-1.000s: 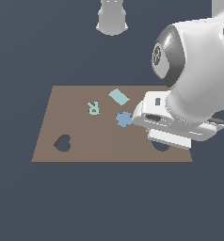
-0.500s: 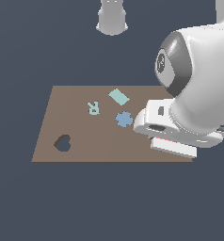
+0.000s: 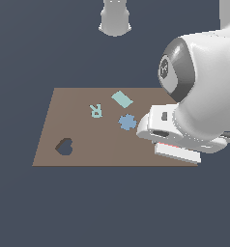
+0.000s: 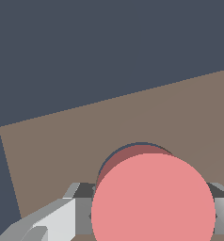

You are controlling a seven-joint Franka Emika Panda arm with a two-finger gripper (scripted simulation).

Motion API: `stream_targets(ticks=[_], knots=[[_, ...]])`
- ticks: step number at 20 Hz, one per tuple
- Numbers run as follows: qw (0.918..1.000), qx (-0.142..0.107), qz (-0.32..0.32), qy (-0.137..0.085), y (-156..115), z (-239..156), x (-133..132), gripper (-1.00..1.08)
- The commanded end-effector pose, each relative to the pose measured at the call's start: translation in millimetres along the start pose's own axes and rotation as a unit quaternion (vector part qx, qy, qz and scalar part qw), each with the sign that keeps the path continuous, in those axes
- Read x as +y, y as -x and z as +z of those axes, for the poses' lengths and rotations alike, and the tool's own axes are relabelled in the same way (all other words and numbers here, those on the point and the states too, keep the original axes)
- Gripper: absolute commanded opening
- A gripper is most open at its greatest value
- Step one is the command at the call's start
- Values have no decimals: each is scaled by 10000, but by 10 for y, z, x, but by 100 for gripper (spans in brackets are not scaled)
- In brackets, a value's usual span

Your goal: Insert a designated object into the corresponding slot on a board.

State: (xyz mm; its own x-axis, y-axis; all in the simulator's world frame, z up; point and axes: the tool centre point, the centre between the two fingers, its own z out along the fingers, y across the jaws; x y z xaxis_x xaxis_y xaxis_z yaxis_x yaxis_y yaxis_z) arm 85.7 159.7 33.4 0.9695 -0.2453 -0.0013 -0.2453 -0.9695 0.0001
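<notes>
The flat round salmon-red disc (image 4: 153, 197) fills the near part of the wrist view, held between the grey fingers (image 4: 48, 221) of the end effector (image 4: 147, 214), which is closed on its edges. Just behind the disc, a dark crescent of the circular hole (image 4: 132, 148) shows in the flat brown rectangular board (image 4: 62, 141); the disc overlaps most of the hole. In the exterior view the white arm hides the disc and hole at the board's corner toward the exterior view's right. Elsewhere on the board (image 3: 88, 144) are a dark heart-shaped hole (image 3: 64, 146), a blue scalloped piece (image 3: 128, 122), a teal rectangle (image 3: 122, 99) and a pale teal letter R (image 3: 95, 110).
</notes>
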Motion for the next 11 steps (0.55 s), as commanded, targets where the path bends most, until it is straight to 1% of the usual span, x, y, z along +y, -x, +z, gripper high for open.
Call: stream_targets(ticks=[1,2,11], knots=[[10000,1,-3,0,-3,28,0,-100],[10000,1,-3,0,-3,28,0,100],[10000,1,-3,0,-3,28,0,100]])
